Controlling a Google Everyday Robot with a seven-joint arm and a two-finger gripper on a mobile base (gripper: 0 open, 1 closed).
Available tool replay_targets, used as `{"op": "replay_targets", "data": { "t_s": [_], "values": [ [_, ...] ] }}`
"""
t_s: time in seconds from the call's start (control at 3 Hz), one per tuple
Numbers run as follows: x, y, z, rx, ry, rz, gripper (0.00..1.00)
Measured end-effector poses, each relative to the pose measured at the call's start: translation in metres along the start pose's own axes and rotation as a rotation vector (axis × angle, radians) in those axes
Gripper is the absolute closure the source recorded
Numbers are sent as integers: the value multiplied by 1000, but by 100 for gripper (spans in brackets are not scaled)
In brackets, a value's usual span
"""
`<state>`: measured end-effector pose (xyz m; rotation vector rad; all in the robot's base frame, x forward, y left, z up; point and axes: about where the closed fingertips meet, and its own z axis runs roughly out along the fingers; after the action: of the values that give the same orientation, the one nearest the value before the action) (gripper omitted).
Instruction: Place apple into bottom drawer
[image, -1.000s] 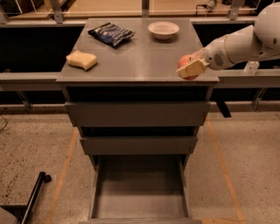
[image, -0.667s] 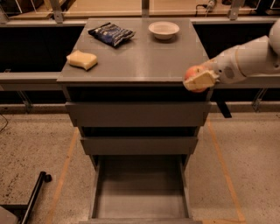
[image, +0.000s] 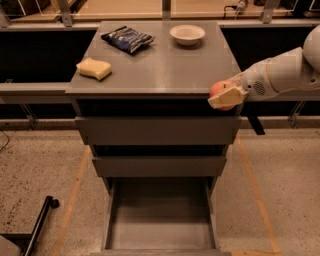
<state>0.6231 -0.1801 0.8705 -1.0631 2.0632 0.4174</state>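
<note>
Noted at the right near corner of the table (image: 165, 75): gripper (image: 222, 99), jaws clamped on the apple (image: 218, 88).

Compared with a second ago: carried off the table top, drawn nearer and lowered. Now level with the table's near edge, just in front of the upper right corner of the top drawer (image: 157, 131). Held in air, touching nothing but the jaws, well above the bottom drawer (image: 160, 220).

Meaning for the task, by judgement: pick-up done, transfer under way, release not yet made. Likely still needed: a long descent and a shift left, the present spot being roughly over the open tray's right wall rather than its middle. Bottom drawer pulled out toward the near side, ready to receive.

Counted:
- one apple, one gripper
- three drawers: upper two pushed in, lowest one out
- on the table: one yellow sponge (image: 94, 68) near left, one dark snack bag (image: 127, 39) far left, one white bowl (image: 187, 34) far, right of middle
- on the ground, near left: one dark bar (image: 37, 227) with a small wheel, purpose unclear
</note>
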Motion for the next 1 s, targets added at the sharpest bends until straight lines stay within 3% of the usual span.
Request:
{"op": "replay_targets", "data": {
  "t_s": [0.33,1.0],
  "values": [
    [7,10,22,-47,-7,4,100],
    [60,60,91,-170,10,85,100]
  ]
}}
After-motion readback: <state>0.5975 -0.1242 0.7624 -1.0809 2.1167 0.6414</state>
